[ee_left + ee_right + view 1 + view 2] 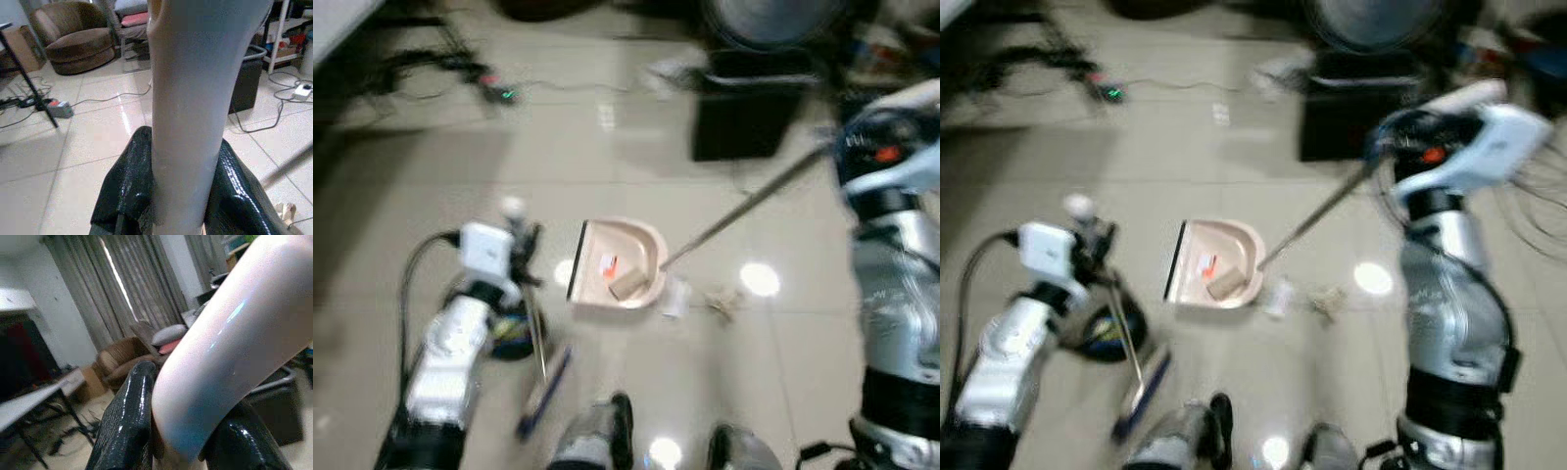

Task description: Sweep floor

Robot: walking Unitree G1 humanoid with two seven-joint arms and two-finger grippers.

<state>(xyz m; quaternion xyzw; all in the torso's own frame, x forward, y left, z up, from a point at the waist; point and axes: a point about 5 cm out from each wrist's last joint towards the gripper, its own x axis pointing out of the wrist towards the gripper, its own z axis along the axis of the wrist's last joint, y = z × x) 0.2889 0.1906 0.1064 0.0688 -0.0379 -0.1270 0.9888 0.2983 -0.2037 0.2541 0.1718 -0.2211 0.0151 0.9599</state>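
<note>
A beige dustpan (617, 259) is held above the tiled floor ahead of me, with a brown cardboard scrap (627, 284) and an orange bit inside it. Its long thin handle (744, 201) slants up to my right gripper (1386, 147), which is shut on the pale handle (230, 347) between black fingers (124, 421). My left gripper (524, 257) is shut on the broom's grey handle (190, 112). The broom's blue head (543, 387) hangs just above the floor near my feet. A white crumpled piece (674, 294) and a tan scrap (724, 301) lie just right of the dustpan.
A black box (749, 108) stands beyond the dustpan, with cables and a power strip (499, 93) at the far left. A dark round object (514, 333) lies by my left arm. A brown armchair (78, 36) stands farther off.
</note>
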